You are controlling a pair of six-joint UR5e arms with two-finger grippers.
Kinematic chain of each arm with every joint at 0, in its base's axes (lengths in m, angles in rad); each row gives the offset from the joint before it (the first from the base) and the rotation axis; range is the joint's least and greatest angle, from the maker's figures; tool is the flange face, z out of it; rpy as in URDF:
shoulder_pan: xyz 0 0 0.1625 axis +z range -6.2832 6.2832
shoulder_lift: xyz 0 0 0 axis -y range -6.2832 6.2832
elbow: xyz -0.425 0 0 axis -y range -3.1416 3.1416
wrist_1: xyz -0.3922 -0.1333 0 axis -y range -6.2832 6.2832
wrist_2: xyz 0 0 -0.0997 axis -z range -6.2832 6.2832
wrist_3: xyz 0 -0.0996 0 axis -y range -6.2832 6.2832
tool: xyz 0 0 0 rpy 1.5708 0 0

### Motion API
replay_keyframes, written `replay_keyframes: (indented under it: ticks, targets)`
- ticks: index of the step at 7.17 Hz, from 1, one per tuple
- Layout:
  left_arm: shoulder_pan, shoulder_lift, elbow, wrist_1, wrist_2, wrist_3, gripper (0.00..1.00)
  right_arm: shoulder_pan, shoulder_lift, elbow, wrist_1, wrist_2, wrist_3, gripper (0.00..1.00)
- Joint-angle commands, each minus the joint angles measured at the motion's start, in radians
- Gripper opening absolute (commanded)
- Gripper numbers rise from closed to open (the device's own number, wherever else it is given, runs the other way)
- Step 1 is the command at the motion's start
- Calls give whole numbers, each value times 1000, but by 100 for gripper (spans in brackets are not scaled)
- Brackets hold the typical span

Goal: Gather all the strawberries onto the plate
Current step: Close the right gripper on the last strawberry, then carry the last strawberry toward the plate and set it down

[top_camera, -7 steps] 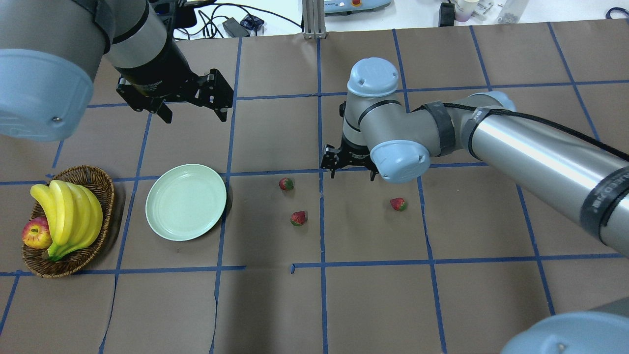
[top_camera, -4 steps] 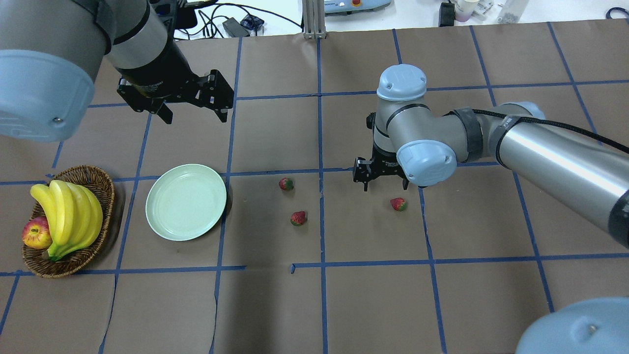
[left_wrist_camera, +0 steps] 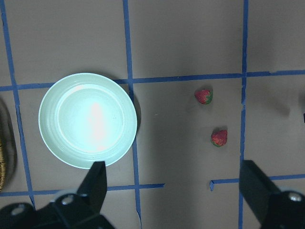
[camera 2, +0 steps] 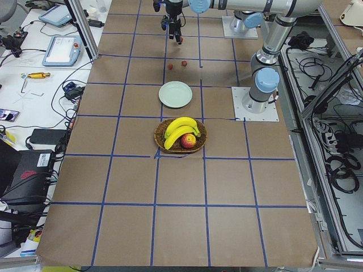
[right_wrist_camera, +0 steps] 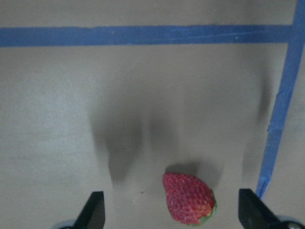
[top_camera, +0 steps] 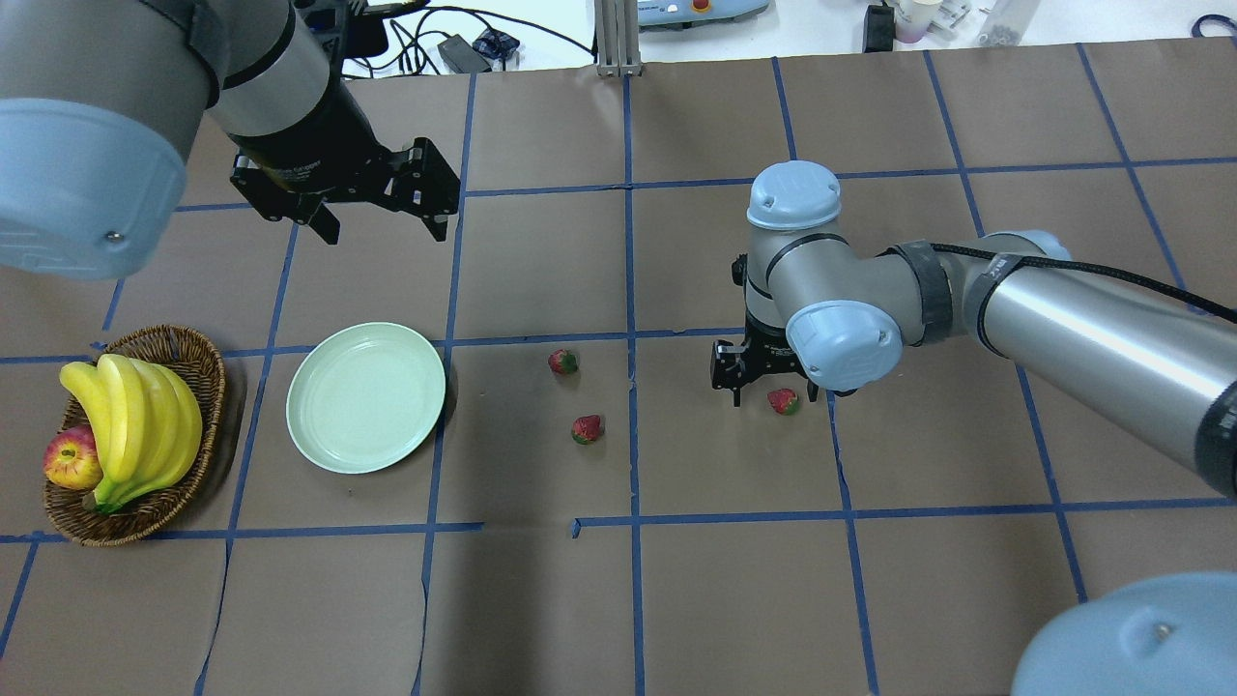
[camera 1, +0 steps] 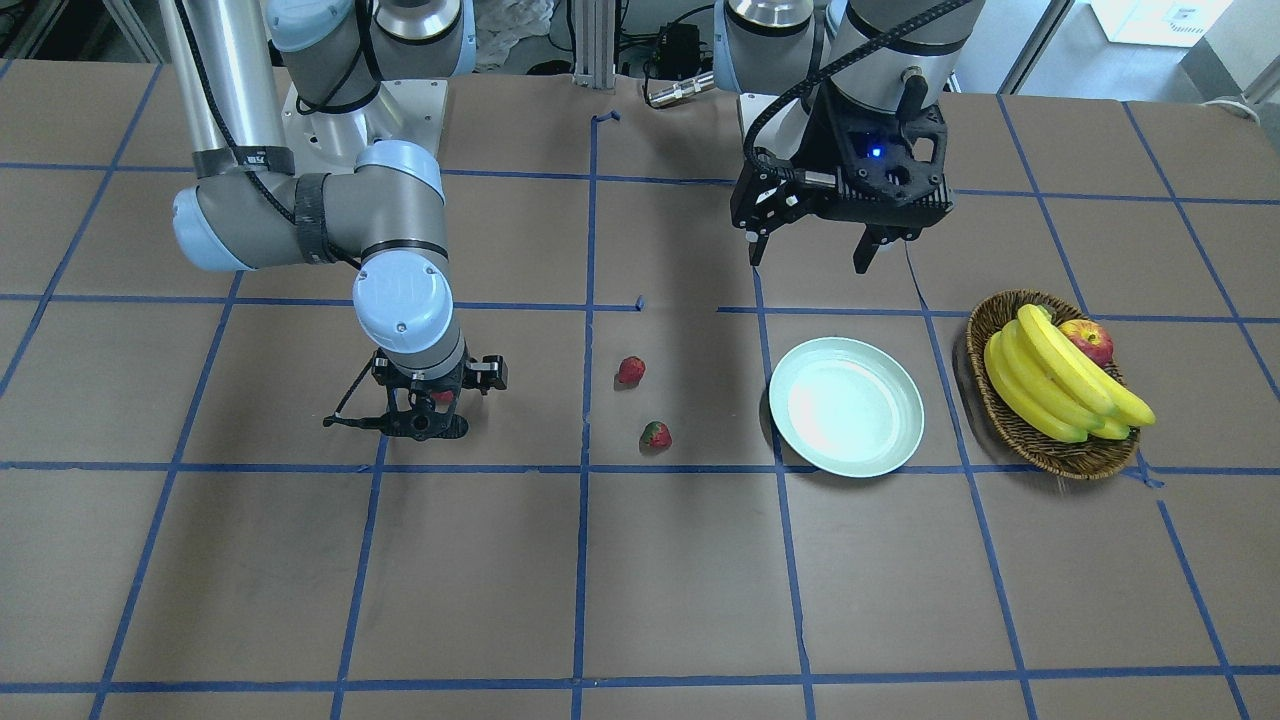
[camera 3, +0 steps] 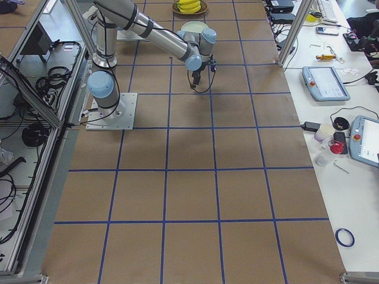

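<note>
Three strawberries lie on the brown table: one (top_camera: 563, 362), one (top_camera: 586, 428), and one further right (top_camera: 783, 400). The mint-green plate (top_camera: 365, 396) sits empty to their left. My right gripper (top_camera: 773, 394) is open and low over the rightmost strawberry (right_wrist_camera: 188, 198), which lies between its fingers (right_wrist_camera: 95, 212), nearer the right one. My left gripper (top_camera: 382, 227) is open and empty, held high behind the plate. The left wrist view shows the plate (left_wrist_camera: 88, 119) and two strawberries (left_wrist_camera: 204, 96) (left_wrist_camera: 219, 138).
A brown wicker basket (top_camera: 198, 353) with bananas (top_camera: 135, 425) and an apple (top_camera: 71, 458) stands left of the plate. Blue tape lines grid the table. Cables and devices lie beyond the far edge.
My right arm has moved right and lowered, bringing its open gripper from near the middle strawberries to around the rightmost one. The left arm has not moved.
</note>
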Motion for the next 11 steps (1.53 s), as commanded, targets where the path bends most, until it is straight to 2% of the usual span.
replay_keyframes:
  ticks: [1,2,3,5,7,8,10,11]
  targets:
    - [0,0,0,0,0,0,100,-1,0,23,-7,-1,0,66]
    - [0,0,0,0,0,0,100,-3,0,23,-10,-4,0,59]
    - [0,0,0,0,0,0,100,-4,0,22,-22,-2,0,43]
    - [0,0,0,0,0,0,100,-4,-4,8,-30,7,1,0]
    - [1,0,0,0,0,0,100,-4,-9,-23,-56,21,14,0]
    - [0,0,0,0,0,0,100,17,-12,-23,-135,76,56,0]
    - [0,0,0,0,0,0,100,95,11,-29,-270,125,178,0]
    - [0,-2,0,2,-2,0,100,164,23,-61,-356,219,356,0]
